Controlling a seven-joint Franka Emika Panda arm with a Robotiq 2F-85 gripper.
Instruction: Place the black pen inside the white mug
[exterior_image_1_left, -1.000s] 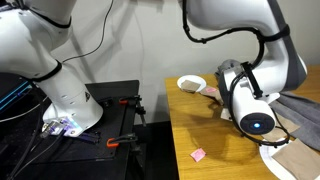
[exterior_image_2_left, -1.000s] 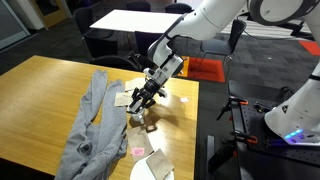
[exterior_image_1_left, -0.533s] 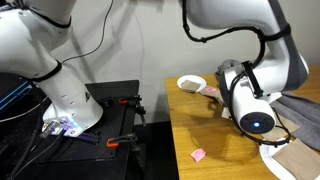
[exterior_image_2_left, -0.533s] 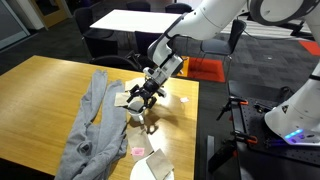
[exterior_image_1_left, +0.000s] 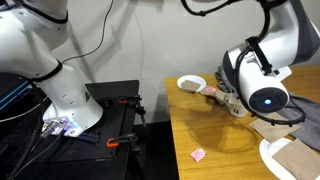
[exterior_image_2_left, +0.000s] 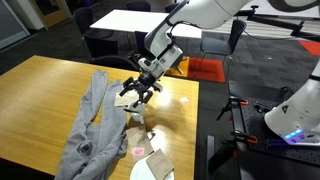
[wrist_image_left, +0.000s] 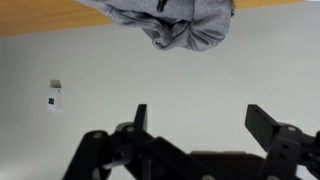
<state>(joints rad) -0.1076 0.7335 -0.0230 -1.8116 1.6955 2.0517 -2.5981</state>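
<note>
My gripper (exterior_image_2_left: 133, 95) hangs open above the wooden table (exterior_image_2_left: 40, 90), just over the white mug (exterior_image_2_left: 134, 119), with a gap between them. In the wrist view the gripper (wrist_image_left: 200, 112) has both dark fingers (wrist_image_left: 140, 115) spread wide with nothing between them. That view shows part of the table but not the mug. The arm's wrist (exterior_image_1_left: 262, 92) blocks part of the mug in an exterior view. The black pen is visible in an exterior view.
A grey cloth (exterior_image_2_left: 95, 130) lies along the table beside the mug and also shows in the wrist view (wrist_image_left: 180, 22). A white plate (exterior_image_1_left: 190, 83), a small pink piece (exterior_image_1_left: 198, 155) and another white plate (exterior_image_1_left: 275, 160) sit near the table's edge.
The jaws went from about half open to wide open, and the gripper has lifted up away from the mug.
</note>
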